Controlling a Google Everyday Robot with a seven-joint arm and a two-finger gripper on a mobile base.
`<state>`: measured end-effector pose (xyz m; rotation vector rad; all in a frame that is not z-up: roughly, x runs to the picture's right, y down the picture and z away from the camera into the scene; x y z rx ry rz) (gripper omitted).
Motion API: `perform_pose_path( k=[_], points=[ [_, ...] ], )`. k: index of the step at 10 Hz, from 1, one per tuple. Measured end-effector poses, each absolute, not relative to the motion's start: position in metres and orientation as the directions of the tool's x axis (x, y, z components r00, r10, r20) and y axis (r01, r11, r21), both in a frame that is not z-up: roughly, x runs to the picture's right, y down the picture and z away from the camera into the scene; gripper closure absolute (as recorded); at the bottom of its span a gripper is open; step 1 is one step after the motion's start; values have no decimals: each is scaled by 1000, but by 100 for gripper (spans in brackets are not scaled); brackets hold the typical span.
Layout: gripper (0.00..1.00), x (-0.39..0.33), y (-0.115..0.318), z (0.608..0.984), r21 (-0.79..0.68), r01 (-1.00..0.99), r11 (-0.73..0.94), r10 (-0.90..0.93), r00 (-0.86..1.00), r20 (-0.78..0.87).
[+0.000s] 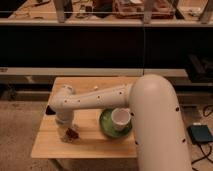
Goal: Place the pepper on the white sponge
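My gripper [67, 131] hangs down from the white arm over the front left part of the wooden table [90, 147]. A small red-and-dark thing [73, 134], apparently the pepper, sits right at the gripper's tip. A pale patch [63, 135] under the gripper may be the white sponge, but the gripper hides most of it. I cannot tell whether the pepper rests on it, but it is no longer held.
A green plate [107, 127] holding a white cup [120, 117] stands just right of the gripper. A black block [49, 110] lies at the table's left edge. My bulky white arm [150, 120] covers the table's right side. Dark shelving stands behind.
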<state>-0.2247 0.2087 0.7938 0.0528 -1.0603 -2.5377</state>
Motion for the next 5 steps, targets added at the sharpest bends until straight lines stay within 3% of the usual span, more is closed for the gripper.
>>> perform_pose_path(
  k=[5],
  points=[
    [20,-217,177,789,662,433,-611,-455,-877,153]
  ],
)
